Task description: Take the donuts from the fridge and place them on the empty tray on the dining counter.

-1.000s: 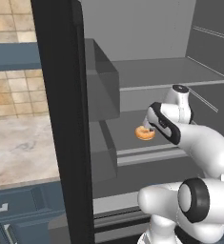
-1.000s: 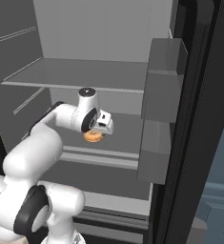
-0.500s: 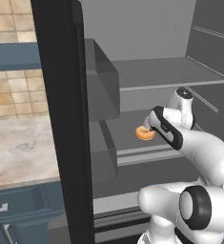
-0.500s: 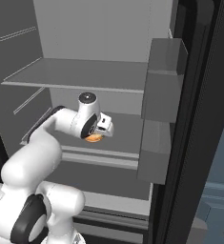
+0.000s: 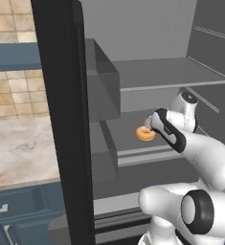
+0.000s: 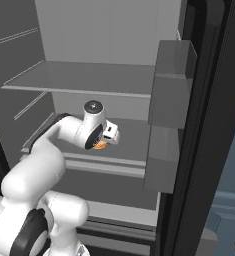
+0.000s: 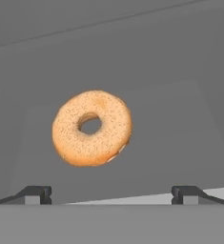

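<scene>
End effector (image 7: 111,194), jaws spread wide, faces the orange-tan donut (image 7: 92,128) on the fridge shelf (image 5: 133,129); nothing grasped yet.

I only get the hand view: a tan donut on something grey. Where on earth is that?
Observer: The donut lies on a shelf inside an open fridge.
Visitor: Is there anything above it?
Observer: Yes, a second grey shelf runs across higher up.
Visitor: And where is the door?
Observer: A black door stands swung open to the left of the shelves.
</scene>
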